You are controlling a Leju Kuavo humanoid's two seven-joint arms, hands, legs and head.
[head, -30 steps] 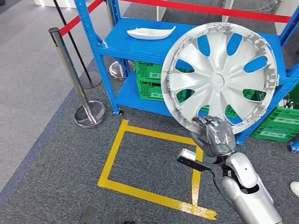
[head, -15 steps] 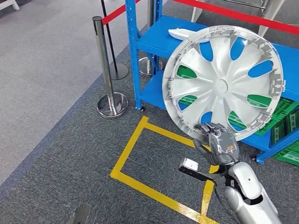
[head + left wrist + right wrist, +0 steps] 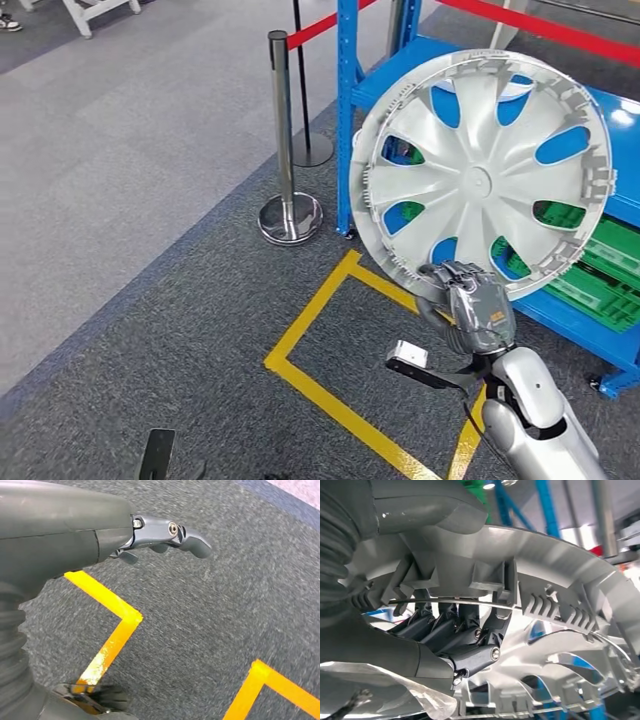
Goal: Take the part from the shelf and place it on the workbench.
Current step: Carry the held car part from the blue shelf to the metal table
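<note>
A chrome stanchion post (image 3: 281, 130) is standing on the grey carpet at the left of the head view, with a red barrier belt (image 3: 321, 24) running from its top toward the blue shelf (image 3: 362, 85). Yellow floor tape (image 3: 324, 400) is marking out a rectangle on the dark carpet in front of the shelf. In the left wrist view the left hand (image 3: 166, 532) is hanging over the carpet and tape with nothing in it, its dark fingers (image 3: 188, 537) lying loosely extended. Further right in the head view, the silver wheel cover (image 3: 483, 175) is being held up nearly upright in the air in front of the shelf, its inner side facing the camera, with green crates (image 3: 604, 270) showing through its openings. The right hand (image 3: 468, 305) is sitting directly under it, gripping its lower rim. In the right wrist view the fingers (image 3: 471, 635) are curling over the ribbed rim of the wheel cover (image 3: 561, 575) from inside.
</note>
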